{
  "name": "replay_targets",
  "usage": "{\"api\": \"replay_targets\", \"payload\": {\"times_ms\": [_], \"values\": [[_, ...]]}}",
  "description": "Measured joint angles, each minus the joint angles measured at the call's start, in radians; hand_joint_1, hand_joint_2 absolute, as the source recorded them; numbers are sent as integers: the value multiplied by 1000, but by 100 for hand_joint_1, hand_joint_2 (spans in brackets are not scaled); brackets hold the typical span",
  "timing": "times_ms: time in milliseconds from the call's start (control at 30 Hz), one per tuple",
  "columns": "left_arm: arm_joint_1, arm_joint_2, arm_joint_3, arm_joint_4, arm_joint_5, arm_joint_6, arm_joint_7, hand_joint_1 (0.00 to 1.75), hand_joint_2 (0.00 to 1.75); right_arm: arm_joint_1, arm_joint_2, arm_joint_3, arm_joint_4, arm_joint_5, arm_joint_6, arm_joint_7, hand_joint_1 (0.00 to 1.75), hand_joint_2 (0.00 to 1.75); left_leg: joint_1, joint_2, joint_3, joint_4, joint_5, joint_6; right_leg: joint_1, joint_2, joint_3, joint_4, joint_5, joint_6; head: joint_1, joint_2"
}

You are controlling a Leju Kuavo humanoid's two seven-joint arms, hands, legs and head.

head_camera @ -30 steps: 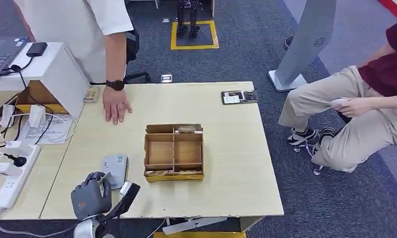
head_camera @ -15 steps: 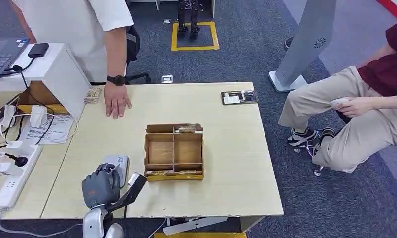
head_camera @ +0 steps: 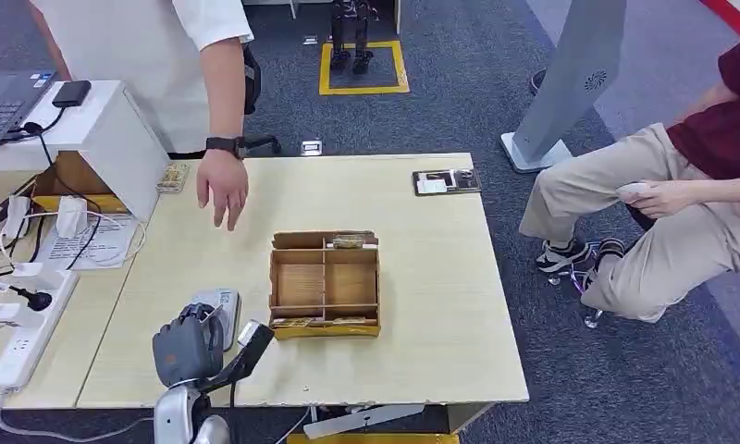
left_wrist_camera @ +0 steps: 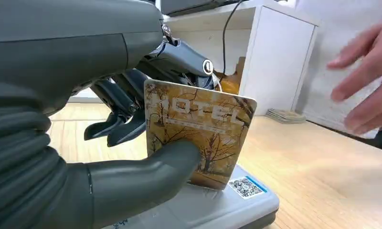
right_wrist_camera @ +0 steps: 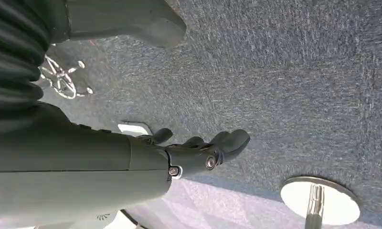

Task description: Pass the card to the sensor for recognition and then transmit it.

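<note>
My left hand (head_camera: 189,344) pinches a hotel card (left_wrist_camera: 198,133) with an autumn-tree print between thumb and fingers. The card stands upright, its lower edge on the grey sensor pad (left_wrist_camera: 227,205), which bears a QR sticker. In the head view the sensor (head_camera: 218,310) lies near the table's front left, with my left hand (left_wrist_camera: 132,157) over its near end. My right hand (right_wrist_camera: 198,152) hangs over the grey carpet, fingers loosely apart, holding nothing.
A cardboard divider box (head_camera: 325,282) holding cards sits mid-table. A person's hand (head_camera: 223,190) hovers over the far left of the table (head_camera: 422,314). A white stand (head_camera: 117,139), cables and a power strip (head_camera: 24,333) lie left. A seated person (head_camera: 681,213) is right.
My left hand moved forward and right with the card, from beside the sensor to over it, then held still. The person's hand lifted off the table and drew slightly nearer.
</note>
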Motion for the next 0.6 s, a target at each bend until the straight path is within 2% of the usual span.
{"api": "replay_targets", "payload": {"times_ms": [467,533,600], "values": [[0,4,-8,0,17,0,-9,175,175,0,0,0,1,-3,0,0,0,175,0,0,0,0,0,0,0,0,0,0,0,0,0,0],[2,3,-8,-2,46,0,-49,175,175,0,0,0,1,-3,0,0,0,175,0,0,0,0,0,0,0,0,0,0,0,0,0,0],[11,-8,-3,-23,80,1,-139,175,175,0,0,0,0,-3,0,0,0,175,0,0,0,0,0,0,0,0,0,0,0,0,0,0]]}}
